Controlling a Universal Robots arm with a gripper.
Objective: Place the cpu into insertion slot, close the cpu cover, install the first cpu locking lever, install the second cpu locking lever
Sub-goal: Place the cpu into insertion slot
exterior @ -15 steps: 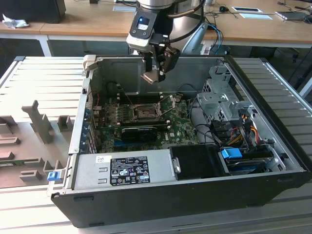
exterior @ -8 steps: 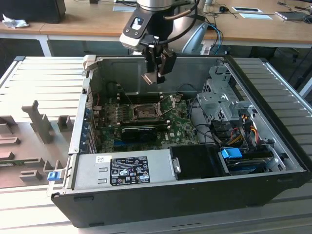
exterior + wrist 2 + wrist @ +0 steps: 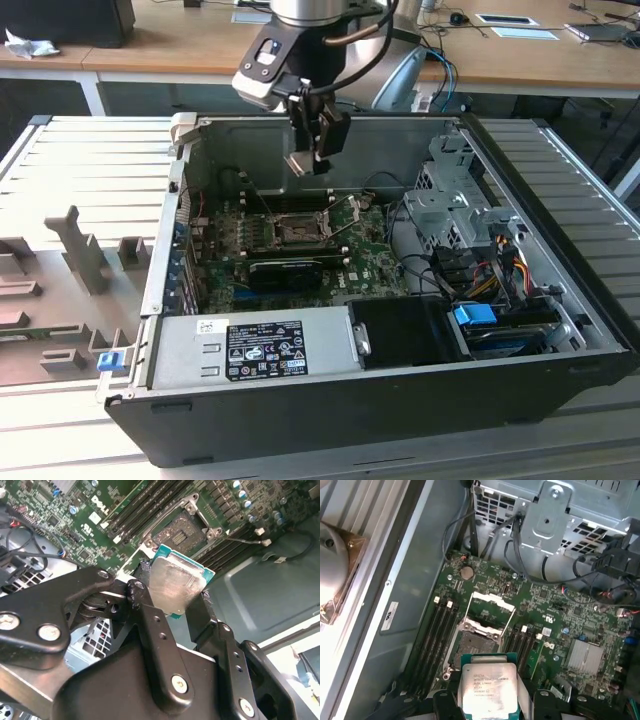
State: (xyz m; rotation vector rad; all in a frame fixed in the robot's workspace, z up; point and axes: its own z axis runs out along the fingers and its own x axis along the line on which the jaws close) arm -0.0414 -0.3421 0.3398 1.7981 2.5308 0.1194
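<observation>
We are looking at the arm (image 3: 303, 12), which is showing a silver-grey metal wrist tube, a black-and-grey block below it and a dark cable looping off. In the second wrist view the gripper (image 3: 175, 592) is showing matte black flat links, silver round-headed screws at the joints, and black fingers (image 3: 151, 612).

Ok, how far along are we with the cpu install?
Nothing is seated yet. In hand: the gripper is shut on the cpu, held in the air above the board. The insertion slot is empty, with the cpu cover swung open beside it. Left: seating the chip, closing the cover, both locking levers.
</observation>
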